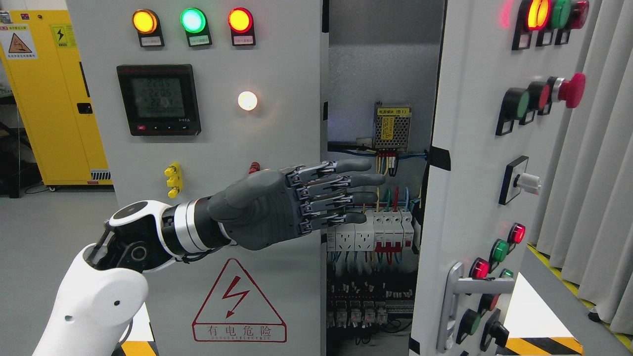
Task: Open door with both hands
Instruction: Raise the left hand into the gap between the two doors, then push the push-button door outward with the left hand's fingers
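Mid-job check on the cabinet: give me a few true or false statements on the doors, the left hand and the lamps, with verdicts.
1. The right door stands open, showing wiring inside. True.
2. The left hand grips the door handle. False: its fingers are straight, reaching into the gap between the doors, holding nothing.
3. The left door carries three lit lamps above a digital meter. True.
4. The right hand is pushing the right door. False: no right hand shows.
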`<action>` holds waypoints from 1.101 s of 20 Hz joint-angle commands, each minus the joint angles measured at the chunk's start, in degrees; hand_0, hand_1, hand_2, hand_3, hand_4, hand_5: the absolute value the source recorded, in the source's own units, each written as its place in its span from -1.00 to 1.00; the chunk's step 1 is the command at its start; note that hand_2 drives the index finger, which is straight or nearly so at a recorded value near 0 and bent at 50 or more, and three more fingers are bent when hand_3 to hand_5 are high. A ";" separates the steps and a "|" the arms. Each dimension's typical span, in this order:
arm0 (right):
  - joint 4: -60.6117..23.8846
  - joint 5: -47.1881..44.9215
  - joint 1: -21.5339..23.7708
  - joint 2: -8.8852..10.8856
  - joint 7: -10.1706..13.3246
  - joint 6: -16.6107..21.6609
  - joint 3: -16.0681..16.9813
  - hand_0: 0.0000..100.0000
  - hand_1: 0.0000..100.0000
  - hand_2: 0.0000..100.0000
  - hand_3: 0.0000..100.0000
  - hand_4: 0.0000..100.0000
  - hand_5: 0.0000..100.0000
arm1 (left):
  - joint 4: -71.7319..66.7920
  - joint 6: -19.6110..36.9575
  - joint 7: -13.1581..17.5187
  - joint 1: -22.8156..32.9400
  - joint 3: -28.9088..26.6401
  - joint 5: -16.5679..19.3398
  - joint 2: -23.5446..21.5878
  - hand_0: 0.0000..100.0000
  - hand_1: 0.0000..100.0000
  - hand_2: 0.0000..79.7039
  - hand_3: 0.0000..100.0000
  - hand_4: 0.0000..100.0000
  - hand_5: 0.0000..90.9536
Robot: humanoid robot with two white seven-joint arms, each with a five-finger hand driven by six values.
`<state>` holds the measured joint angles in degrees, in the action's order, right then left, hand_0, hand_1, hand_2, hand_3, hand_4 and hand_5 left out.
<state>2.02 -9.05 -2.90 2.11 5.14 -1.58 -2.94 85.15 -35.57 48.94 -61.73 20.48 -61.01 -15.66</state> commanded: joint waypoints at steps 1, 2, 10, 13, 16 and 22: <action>0.00 0.00 0.00 0.00 -0.04 0.00 -0.05 -1.00 0.00 -0.92 -1.00 -1.00 -1.00 | -5.78 -0.12 0.11 -2.61 3.95 2.91 9.50 -0.76 0.11 -1.00 -1.00 -1.00 -1.00; 0.00 0.00 0.00 0.00 0.04 0.00 -0.05 -1.00 0.00 -0.92 -1.00 -1.00 -1.00 | -5.78 -0.12 0.11 -2.69 4.65 2.91 9.59 -0.76 0.11 -1.00 -1.00 -1.00 -1.00; 0.00 0.00 0.00 0.00 -0.04 0.00 -0.05 -1.00 0.00 -0.92 -1.00 -1.00 -1.00 | -7.98 -0.03 0.02 -3.22 6.24 5.10 13.19 -0.76 0.11 -1.00 -1.00 -1.00 -1.00; 0.00 0.00 0.00 0.00 -0.04 0.00 -0.05 -1.00 0.00 -0.92 -1.00 -1.00 -1.00 | -9.03 -0.03 0.11 -3.84 6.15 5.37 14.51 -0.76 0.11 -1.00 -1.00 -1.00 -1.00; 0.00 0.00 0.00 -0.09 -0.04 0.00 -0.05 -1.00 0.00 -0.92 -1.00 -1.00 -1.00 | -9.47 0.06 0.02 -4.10 6.24 5.90 15.56 -0.76 0.11 -1.00 -1.00 -1.00 -1.00; 0.00 0.00 0.09 0.00 0.04 0.00 -0.05 -1.00 0.00 -0.92 -1.00 -1.00 -1.00 | -9.48 -0.03 0.02 -4.10 6.24 7.13 17.67 -0.76 0.11 -1.00 -1.00 -1.00 -1.00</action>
<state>2.02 -9.05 -2.87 2.06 5.14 -1.58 -2.98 77.66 -35.96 49.01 -65.60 25.74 -54.95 -3.02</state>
